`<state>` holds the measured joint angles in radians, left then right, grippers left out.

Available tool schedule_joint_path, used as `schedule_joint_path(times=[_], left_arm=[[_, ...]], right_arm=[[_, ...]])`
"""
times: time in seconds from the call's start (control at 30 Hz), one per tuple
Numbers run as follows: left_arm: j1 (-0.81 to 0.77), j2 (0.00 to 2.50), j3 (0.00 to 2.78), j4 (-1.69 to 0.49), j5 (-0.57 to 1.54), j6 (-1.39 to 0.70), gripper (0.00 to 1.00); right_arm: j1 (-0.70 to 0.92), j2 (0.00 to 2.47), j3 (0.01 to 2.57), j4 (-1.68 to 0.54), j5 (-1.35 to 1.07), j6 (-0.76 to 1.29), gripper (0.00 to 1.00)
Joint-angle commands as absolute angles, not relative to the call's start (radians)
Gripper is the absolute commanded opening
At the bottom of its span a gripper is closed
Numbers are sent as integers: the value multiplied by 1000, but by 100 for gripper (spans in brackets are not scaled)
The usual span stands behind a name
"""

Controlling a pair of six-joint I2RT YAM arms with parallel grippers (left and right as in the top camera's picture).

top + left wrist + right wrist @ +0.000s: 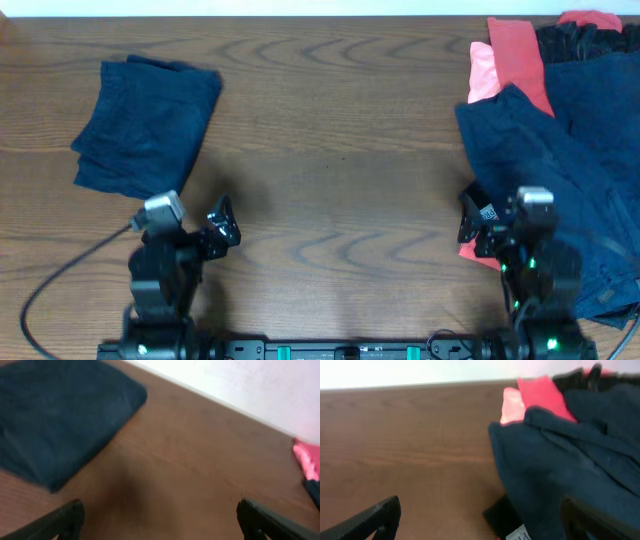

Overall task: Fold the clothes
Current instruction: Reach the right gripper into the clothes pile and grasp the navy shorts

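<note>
Nearest, the left gripper (222,225) gapes over the surface (340,170). The right gripper (473,215), also spread, sits at the edge of the unfolded navy shorts (560,170), which the frame cuts off. Farther back are folded navy shorts (150,125) at left and coral shirts (515,55), half buried, at right.

A folded dark navy denim garment (150,125) lies near the far-left corner of the brown wooden worktop (340,150). A rumpled heap of navy denim clothes (570,180) and coral-red shirts (515,60) covers its right edge.

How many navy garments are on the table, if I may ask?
2 discernible: folded navy garment far left; spread navy garment atop the right heap, where more may be hidden.
</note>
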<state>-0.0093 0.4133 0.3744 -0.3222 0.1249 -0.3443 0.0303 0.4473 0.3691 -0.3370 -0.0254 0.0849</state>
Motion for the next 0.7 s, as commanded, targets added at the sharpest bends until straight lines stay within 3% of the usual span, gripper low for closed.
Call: schedule_joint_path(times=[0.0,0.23,0.4,0.67], left_arm=[[-13,580,529,-411,150,-350,98],[-13,891,799,-696,150,-266,98],[-13,1005,846,-745,150,-267,98],[-13,1029,846,-743,150,-267,98]], right_arm=[[39,626,505,-405,-8,44,99],[39,1077,814,-646,76,-26,99],[38,1296,873,-596,110,-28,99],[19,1526,873,-516,237,-20,77]])
